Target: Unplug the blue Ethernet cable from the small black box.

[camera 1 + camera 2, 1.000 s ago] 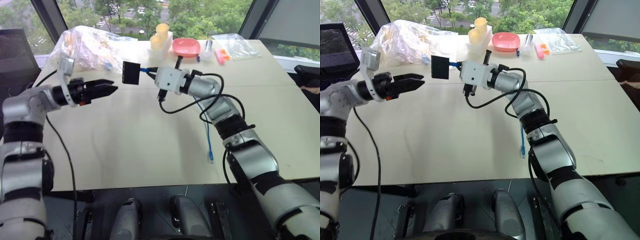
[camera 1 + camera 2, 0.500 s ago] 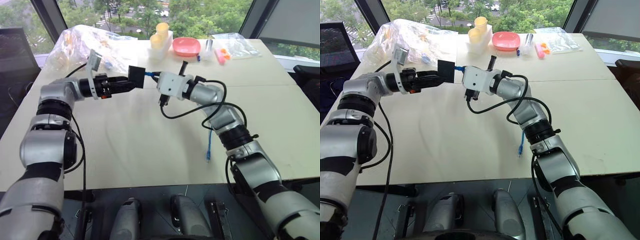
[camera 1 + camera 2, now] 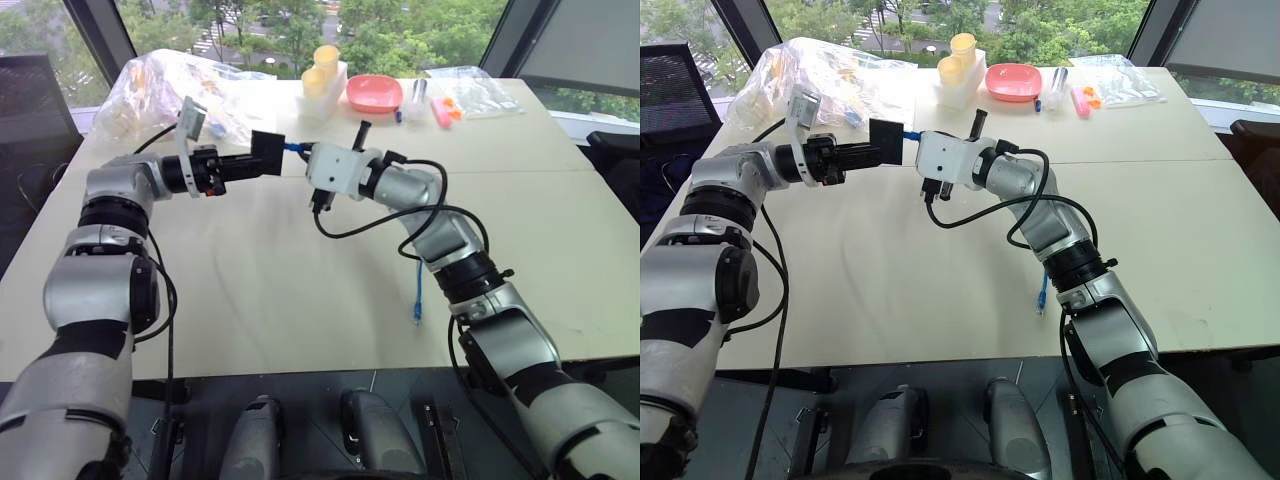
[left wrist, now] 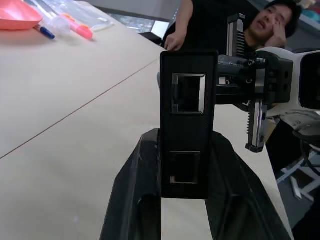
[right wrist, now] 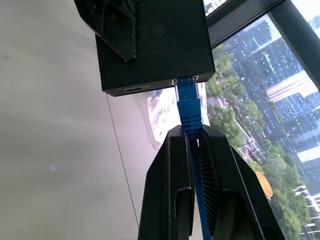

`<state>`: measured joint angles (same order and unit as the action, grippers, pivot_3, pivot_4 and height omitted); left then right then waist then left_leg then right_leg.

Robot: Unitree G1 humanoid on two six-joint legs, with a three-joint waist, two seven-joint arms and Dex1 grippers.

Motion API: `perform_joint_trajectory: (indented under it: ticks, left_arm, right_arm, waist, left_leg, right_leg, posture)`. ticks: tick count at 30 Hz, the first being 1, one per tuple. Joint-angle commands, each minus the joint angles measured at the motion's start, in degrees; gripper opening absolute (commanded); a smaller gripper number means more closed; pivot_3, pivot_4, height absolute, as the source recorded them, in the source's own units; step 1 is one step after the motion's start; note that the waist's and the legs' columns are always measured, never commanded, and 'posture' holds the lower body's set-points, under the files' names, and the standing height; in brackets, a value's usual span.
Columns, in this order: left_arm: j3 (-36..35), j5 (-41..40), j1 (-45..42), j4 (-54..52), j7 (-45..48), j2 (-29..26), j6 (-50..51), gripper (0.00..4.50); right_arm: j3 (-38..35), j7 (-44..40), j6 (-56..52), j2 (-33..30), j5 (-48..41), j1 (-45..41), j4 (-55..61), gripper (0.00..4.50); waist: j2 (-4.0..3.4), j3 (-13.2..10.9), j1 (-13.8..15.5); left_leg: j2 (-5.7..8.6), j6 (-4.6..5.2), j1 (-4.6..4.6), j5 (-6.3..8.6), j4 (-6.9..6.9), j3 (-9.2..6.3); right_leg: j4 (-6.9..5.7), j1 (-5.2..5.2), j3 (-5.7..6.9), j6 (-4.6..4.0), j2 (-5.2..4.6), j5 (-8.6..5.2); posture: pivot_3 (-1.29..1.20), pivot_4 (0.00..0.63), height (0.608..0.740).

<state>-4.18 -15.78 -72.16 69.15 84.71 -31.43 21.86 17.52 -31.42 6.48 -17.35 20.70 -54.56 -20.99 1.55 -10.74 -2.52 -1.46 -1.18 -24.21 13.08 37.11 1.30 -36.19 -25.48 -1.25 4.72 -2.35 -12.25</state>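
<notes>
**Both pincers gripped, plug not yet drawn: box held on the left, cable pinched on the right, above the table.**

From left to right: your left gripper (image 4: 182, 172) was clamped on the small black box (image 3: 267, 153), its two fingers (image 4: 135, 200) pressed flat against opposite faces, with two open ports facing the wrist camera. Just beyond the box, your right gripper (image 5: 192, 137) was closed narrowly on the blue Ethernet cable (image 5: 189, 107), pinching it right behind the plug, which remained seated in the box's port. The rest of the cord trailed down past the right forearm toward the table (image 3: 300, 290). To do this step well, you would probably have kept the box rigid, pulled straight along the port's axis, and depressed the latch if it resisted; I could not tell whether the latch was pressed.
</notes>
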Motion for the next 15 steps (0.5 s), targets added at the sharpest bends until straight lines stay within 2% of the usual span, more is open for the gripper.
perform_joint_trajectory:
  ticks: [1, 4, 5, 6, 10, 15]
  left_arm:
    - [-1.5, 0.7, -0.3, -0.5, -0.8, -0.8, -1.7, 0.54]
    - [-2.1, 0.0, 0.1, -0.3, 1.5, -1.2, 0.4, 0.54]
    - [-2.1, -0.3, 0.3, -0.5, 2.8, -1.4, 1.3, 0.52]
    - [-2.2, -0.8, 0.6, -0.9, 4.7, -1.5, 2.4, 0.52]
    - [-0.8, -6.6, 3.4, -7.3, 7.7, -2.4, 9.6, 0.52]
    - [3.6, -20.3, 11.0, -26.0, 7.8, -4.9, 19.6, 0.52]
  right_arm:
    - [0.3, -1.7, -0.1, -1.3, 0.4, 0.0, 6.6, 0.0]
    - [-1.4, -6.6, -2.9, -3.2, -3.4, 1.5, 9.7, 0.0]
    - [-2.5, -9.2, -4.9, -3.8, -6.0, 2.4, 11.1, 0.79]
    - [-4.7, -10.9, -8.1, -4.1, -9.3, 3.0, 12.8, 1.03]
    - [-11.4, -18.9, -22.6, -6.2, -22.5, 4.4, 18.5, 3.02]
    - [-23.5, -24.1, -50.4, -6.7, -47.0, 0.4, 22.7, 3.02]
  waist:
    - [0.0, 0.0, 0.0]
    - [0.0, 0.0, 0.0]
    - [0.0, 0.0, 0.0]
    - [0.0, 0.0, 0.0]
    - [0.0, 0.0, 0.0]
    - [0.0, 0.0, 0.0]
  left_leg:
    - [0.0, 0.0, 0.0, 0.0, 0.0, 0.0]
    - [0.0, 0.0, 0.0, 0.0, 0.0, 0.0]
    - [0.0, 0.0, -0.01, 0.0, 0.0, -0.01]
    - [0.0, 0.0, -0.01, 0.0, 0.0, 0.0]
    - [-0.01, 0.0, -0.01, 0.0, 0.01, -0.03]
    - [-0.23, 0.0, -0.02, 0.0, 0.04, -0.07]
  right_leg:
    - [0.0, 0.0, 0.0, 0.0, 0.0, 0.0]
    - [0.0, 0.0, 0.0, 0.0, 0.0, 0.0]
    - [0.0, 0.0, 0.0, 0.0, 0.0, 0.0]
    - [0.0, 0.0, 0.0, 0.0, 0.0, 0.0]
    - [-0.02, 0.01, 0.01, 0.01, 0.0, 0.0]
    - [-0.06, 0.01, 0.02, 0.0, -0.03, 0.01]
  posture:
    - [0.0, 0.15, 0.74]
    - [0.0, 0.15, 0.74]
    - [0.0, 0.15, 0.74]
    - [0.0, 0.15, 0.74]
    - [0.0, 0.15, 0.74]
    - [0.0, 0.15, 0.74]
